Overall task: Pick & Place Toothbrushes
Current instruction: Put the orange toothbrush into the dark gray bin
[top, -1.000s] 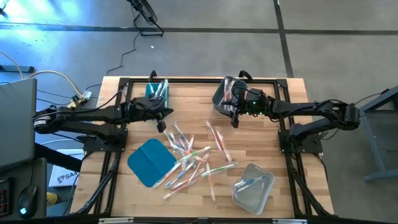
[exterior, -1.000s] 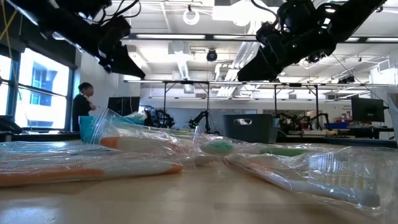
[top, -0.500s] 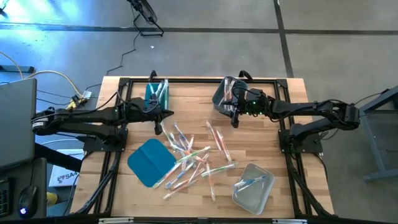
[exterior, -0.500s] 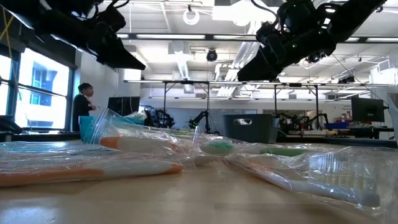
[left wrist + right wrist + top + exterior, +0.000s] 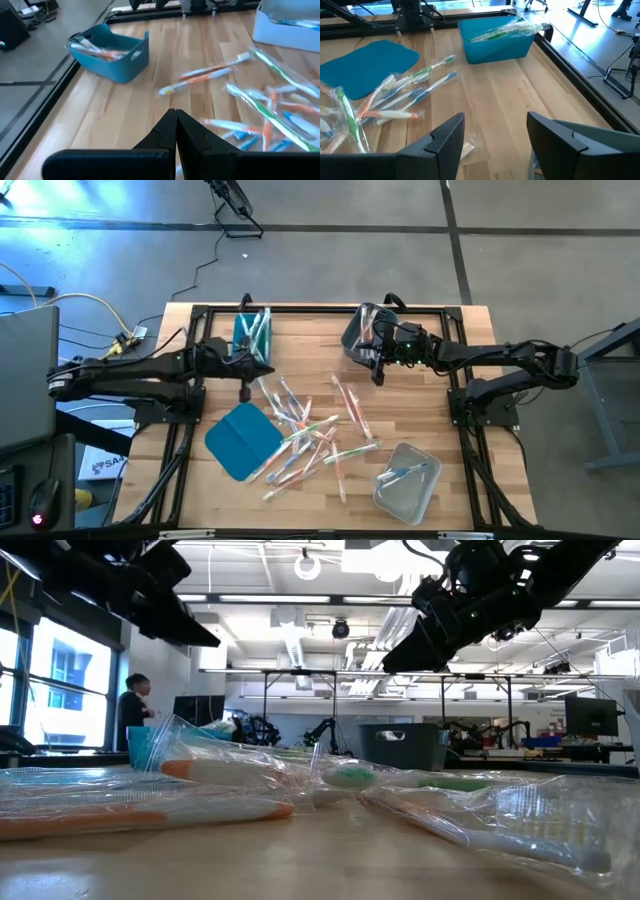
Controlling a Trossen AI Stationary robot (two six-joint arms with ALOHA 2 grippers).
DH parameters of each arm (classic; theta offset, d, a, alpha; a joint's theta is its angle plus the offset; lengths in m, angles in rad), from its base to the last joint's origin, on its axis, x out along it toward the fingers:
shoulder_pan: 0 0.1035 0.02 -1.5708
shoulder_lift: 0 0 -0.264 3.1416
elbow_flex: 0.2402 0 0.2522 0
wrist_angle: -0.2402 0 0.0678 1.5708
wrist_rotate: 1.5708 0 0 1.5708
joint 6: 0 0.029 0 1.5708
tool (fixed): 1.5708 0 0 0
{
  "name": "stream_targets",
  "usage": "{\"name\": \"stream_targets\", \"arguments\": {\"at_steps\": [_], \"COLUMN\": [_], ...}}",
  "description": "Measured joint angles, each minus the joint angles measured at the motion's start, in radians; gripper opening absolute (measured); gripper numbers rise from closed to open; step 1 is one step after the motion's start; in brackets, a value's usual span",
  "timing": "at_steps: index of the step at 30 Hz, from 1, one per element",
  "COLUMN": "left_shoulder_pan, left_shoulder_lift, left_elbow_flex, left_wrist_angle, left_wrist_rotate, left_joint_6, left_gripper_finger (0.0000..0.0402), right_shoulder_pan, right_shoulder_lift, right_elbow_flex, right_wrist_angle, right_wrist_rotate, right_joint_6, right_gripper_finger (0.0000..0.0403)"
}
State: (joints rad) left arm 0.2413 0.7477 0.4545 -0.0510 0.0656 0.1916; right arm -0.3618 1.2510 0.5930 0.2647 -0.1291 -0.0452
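Nearest you, at the table's front edge, sits the clear bin with a blue toothbrush or two already lying in it, so you can take it as one of the sorting targets; just left of it across the boards lies the flat teal lid, set aside and out of the way.

Between them, spreading toward the middle of the table, is the loose heap of toothbrushes, wrapped in crinkled clear film, green, orange and blue mixed and crossing one another; that is the bulk of what remains, and by the look of it most of the task is ahead of you.

Past the heap, your left gripper hangs above the boards just beside the pile's left fringe, fingers pressed tight together and holding nothing; from its wrist camera the closed tips point at the nearest stray brushes, so you would need to spread them before any pick.

Your right gripper hovers above bare wood near the grey bin, jaws half open and empty, which suits a hand parked by its drop point.

Farthest back, the teal bin stands near the rear rail with several green brushes inside; colour seems to decide the bin.
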Motion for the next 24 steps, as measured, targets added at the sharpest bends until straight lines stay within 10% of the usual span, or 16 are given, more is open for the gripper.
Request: {"name": "stream_targets", "arguments": {"at_steps": [24], "left_shoulder_pan": [0.000], "left_shoulder_lift": [-0.456], "left_elbow_flex": [-0.172], "left_wrist_angle": [-0.012], "left_wrist_rotate": [-0.006], "left_joint_6": [-0.024], "left_gripper_finger": [0.0000], "right_shoulder_pan": [0.000], "right_shoulder_lift": [0.000], "right_elbow_flex": [0.000], "right_wrist_angle": [-0.007], "right_wrist_rotate": [-0.028], "right_joint_6": [0.143], "right_gripper_finger": [0.0207]}}
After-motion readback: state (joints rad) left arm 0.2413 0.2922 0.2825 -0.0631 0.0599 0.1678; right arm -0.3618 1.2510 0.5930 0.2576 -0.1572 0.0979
